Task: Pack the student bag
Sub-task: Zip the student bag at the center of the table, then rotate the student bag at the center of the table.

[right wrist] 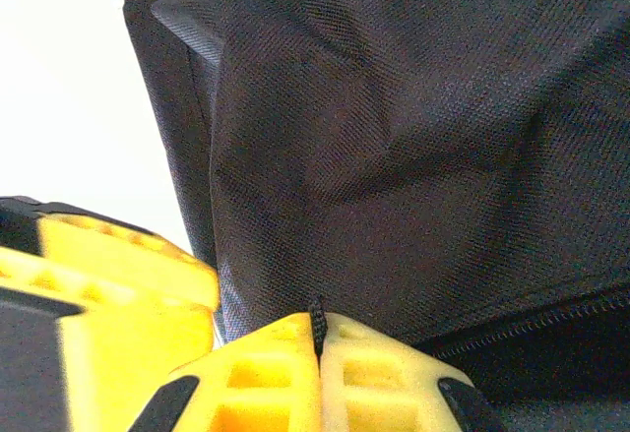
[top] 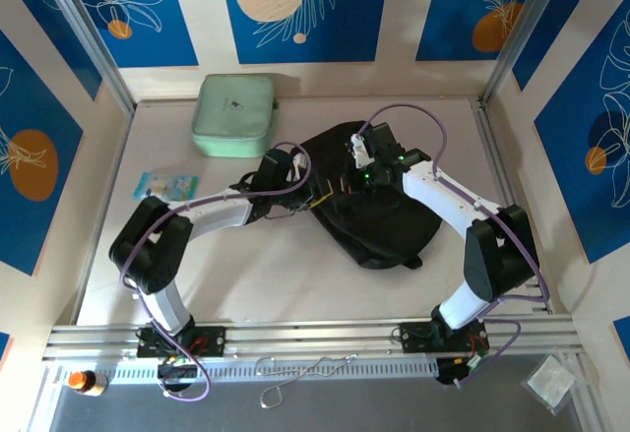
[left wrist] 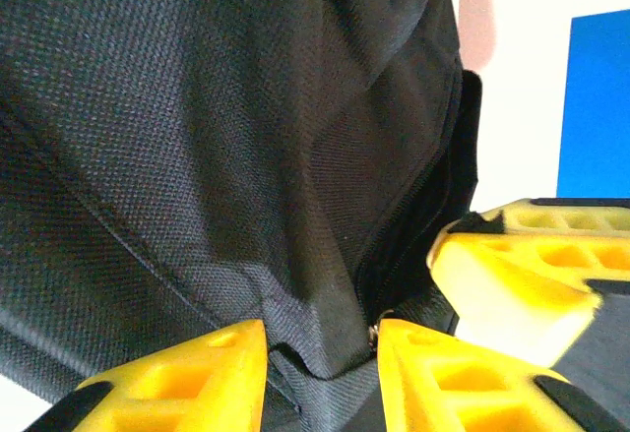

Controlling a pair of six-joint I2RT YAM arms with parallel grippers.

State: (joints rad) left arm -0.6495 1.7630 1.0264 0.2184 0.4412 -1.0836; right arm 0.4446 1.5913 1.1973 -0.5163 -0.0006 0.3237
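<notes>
The student bag (top: 389, 225), a large black fabric backpack, lies in the middle of the table. My left gripper (top: 317, 192) is at its left edge. In the left wrist view, the left gripper (left wrist: 323, 351) has its yellow fingers closed on a raised fold of bag fabric (left wrist: 315, 339) beside the zipper line (left wrist: 394, 245). My right gripper (top: 360, 163) sits close by over the bag's left-middle part. In the right wrist view, the right gripper (right wrist: 317, 332) is shut on a thin black zipper pull cord (right wrist: 316, 316). The two grippers are almost touching.
A pale mint green zip case (top: 234, 114) lies at the back left of the table. A small light-blue packet (top: 165, 185) lies near the left wall. The metal frame rail (top: 315, 336) runs along the near edge.
</notes>
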